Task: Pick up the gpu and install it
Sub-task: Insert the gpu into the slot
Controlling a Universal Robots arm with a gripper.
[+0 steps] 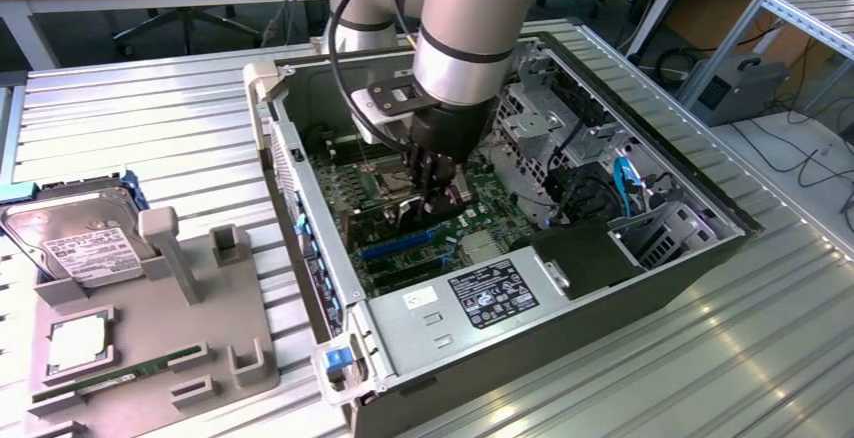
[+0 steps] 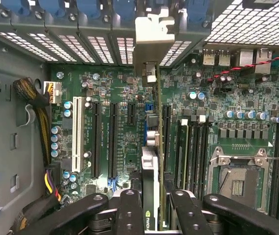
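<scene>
Though edge-on, thin gpu (image 2: 151,166), silvery bracket (image 2: 151,44).

The gpu (image 2: 151,166) — a thin dark card with a silvery-beige bracket (image 2: 151,44) at one end — stands on edge inside the open computer case (image 1: 627,288), held in the claw (image 2: 155,198). It sits upright over the motherboard (image 2: 115,88), its bracket at the rear slot openings.
</scene>
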